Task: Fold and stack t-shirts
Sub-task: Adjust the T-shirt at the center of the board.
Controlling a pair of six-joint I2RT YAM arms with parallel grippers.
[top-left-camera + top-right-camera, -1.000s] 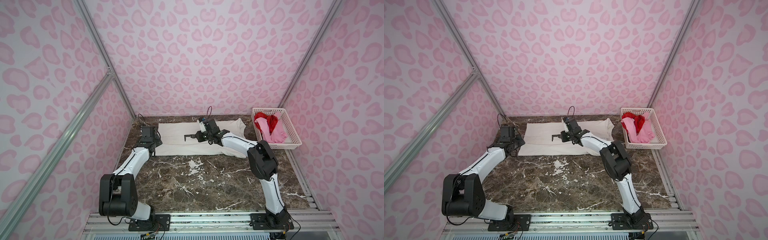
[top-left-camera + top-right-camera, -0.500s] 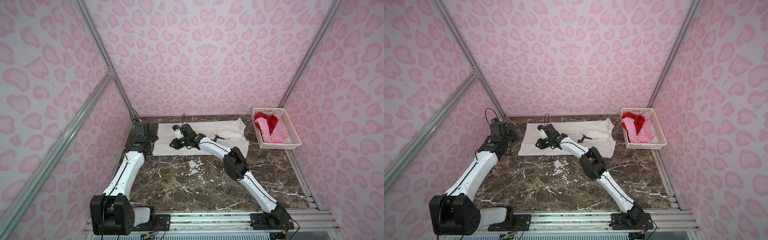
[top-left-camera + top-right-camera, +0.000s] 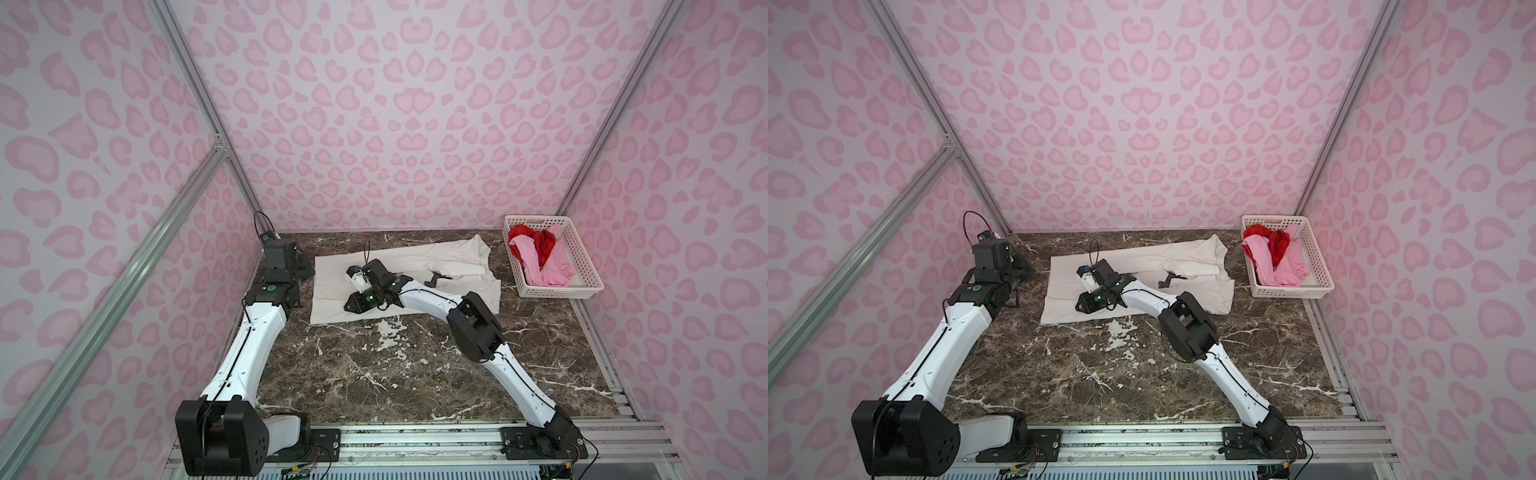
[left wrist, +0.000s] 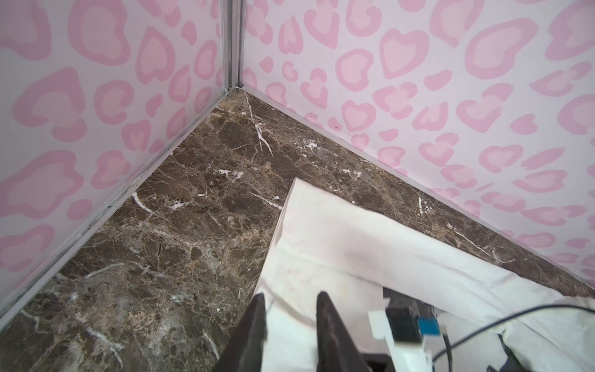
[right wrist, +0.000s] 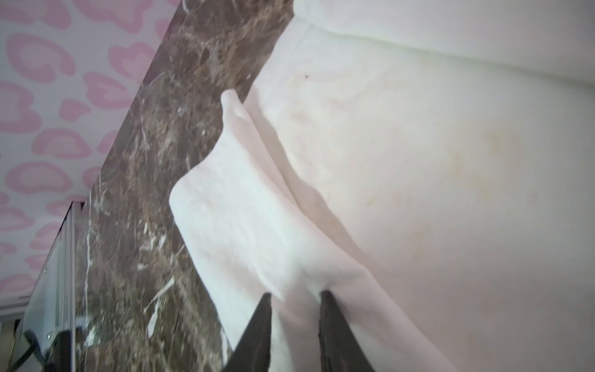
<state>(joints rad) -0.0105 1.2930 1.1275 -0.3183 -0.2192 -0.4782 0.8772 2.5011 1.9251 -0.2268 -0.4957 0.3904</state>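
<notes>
At the end of the off-white t-shirt (image 3: pixel 436 255) farthest from the white basket (image 3: pixel 557 293), the left gripper (image 4: pixel 291 298) hangs over the hem with its jaws a narrow gap apart; no cloth is caught between them. The shirt lies spread on the marble counter (image 3: pixel 415 374) just beside the basket, and a little nearer the basket the right gripper (image 5: pixel 296 296) pinches a raised fold of the shirt's edge. Inside the basket the light pink t-shirt (image 3: pixel 548 266) and the bright red t-shirt (image 3: pixel 540 243) lie crumpled together.
</notes>
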